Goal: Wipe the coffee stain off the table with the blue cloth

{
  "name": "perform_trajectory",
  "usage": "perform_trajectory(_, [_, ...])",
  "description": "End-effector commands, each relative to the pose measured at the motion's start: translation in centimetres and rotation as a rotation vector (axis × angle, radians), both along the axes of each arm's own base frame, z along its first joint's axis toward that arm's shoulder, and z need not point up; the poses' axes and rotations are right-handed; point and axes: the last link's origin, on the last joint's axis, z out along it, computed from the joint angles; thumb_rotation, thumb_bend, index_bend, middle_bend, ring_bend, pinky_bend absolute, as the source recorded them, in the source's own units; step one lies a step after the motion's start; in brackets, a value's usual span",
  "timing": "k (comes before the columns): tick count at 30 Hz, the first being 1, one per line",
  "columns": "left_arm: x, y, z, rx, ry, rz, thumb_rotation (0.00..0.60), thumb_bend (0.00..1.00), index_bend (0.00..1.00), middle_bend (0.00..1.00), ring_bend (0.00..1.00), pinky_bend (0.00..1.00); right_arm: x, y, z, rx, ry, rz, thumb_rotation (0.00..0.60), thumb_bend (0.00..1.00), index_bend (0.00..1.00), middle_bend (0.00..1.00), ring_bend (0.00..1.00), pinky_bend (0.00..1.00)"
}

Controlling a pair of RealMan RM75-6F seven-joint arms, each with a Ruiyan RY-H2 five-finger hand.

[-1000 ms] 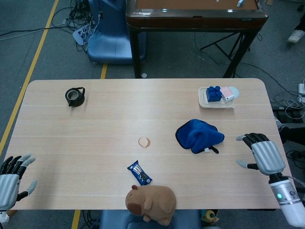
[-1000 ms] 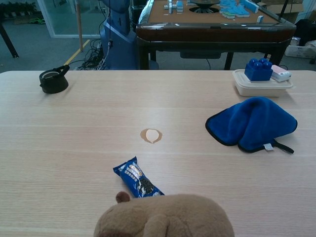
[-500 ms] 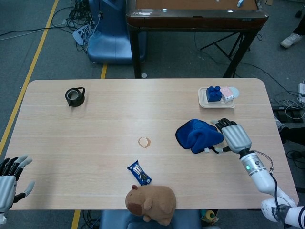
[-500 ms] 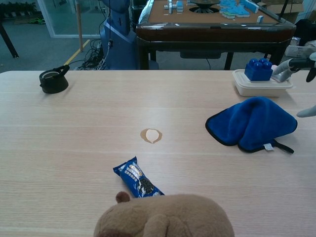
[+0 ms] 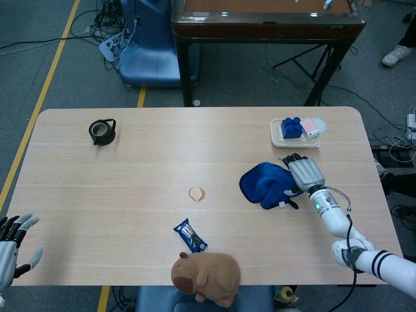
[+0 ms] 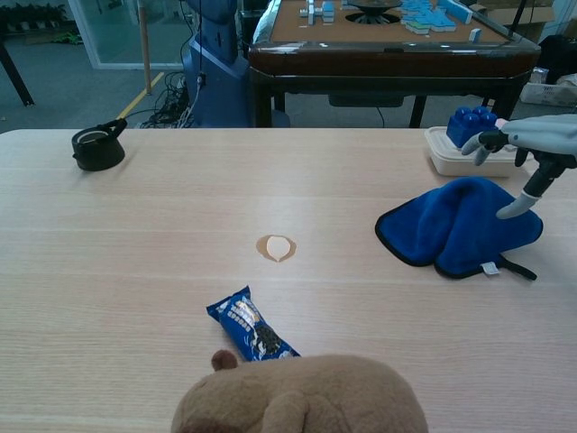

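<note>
The blue cloth [image 5: 268, 184] lies crumpled on the right half of the table, also seen in the chest view [image 6: 455, 227]. The coffee stain [image 5: 197, 194] is a small tan ring near the table's middle [image 6: 276, 247], well left of the cloth. My right hand [image 5: 304, 175] hovers over the cloth's right edge with its fingers spread and holds nothing; in the chest view the right hand [image 6: 532, 149] sits above the cloth's far right side. My left hand [image 5: 12, 247] is at the near left corner, over the table, fingers apart and empty.
A blue snack packet [image 5: 190, 236] and a brown plush toy [image 5: 207, 276] lie near the front edge. A black tape roll [image 5: 102, 132] sits far left. A white tray [image 5: 294, 140] with blue blocks stands just behind the cloth.
My right hand has moved left and forward from the table's right edge to over the cloth's right side. The left hand has barely moved at the left corner.
</note>
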Motion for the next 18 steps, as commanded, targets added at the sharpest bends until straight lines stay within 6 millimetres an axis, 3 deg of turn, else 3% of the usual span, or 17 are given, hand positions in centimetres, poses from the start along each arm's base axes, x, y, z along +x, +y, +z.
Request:
perform_trajectory(1, [0.0,0.0,0.0,-0.001,0.001,0.001,0.6,0.27,0.21,0.16,0.12,0.07,0.1,-0.8,-1.3,0.038,0.02,-0.013,0.6,0.16,0.14,0.22,0.14,0.27])
perform_trajectory(5, [0.1,0.0,0.1,0.003,0.001,0.0,0.6,0.27,0.21,0.16,0.12,0.07,0.0,-1.6,-2.8,0.076,0.052,-0.02,0.6,0.17,0.23,0.28,0.15,0.27])
perform_trajectory(8, [0.0,-0.1,0.2,0.006,0.002,0.003,0.6,0.27,0.21,0.16,0.12,0.07,0.0,-1.8,-3.6,0.092,0.072,-0.014,0.6,0.31,0.39,0.39,0.27,0.33])
perform_trajectory(12, [0.0,-0.2,0.3,0.007,0.002,0.004,0.6,0.27,0.21,0.16,0.12,0.07,0.3,-1.9,-4.1,0.092,0.074,0.006,0.6,0.51,0.61,0.56,0.47,0.57])
perform_trajectory(15, [0.0,-0.2,0.4,0.008,0.002,0.002,0.6,0.27,0.21,0.16,0.12,0.07,1.3,-2.1,-4.1,0.077,0.035,0.024,0.6,0.6,0.68,0.65,0.58,0.71])
perform_trajectory(18, [-0.1,-0.2,0.5,0.012,0.002,0.001,0.6,0.27,0.21,0.16,0.12,0.07,3.1,-2.5,-3.8,0.049,-0.028,0.058,0.6,0.62,0.7,0.67,0.61,0.75])
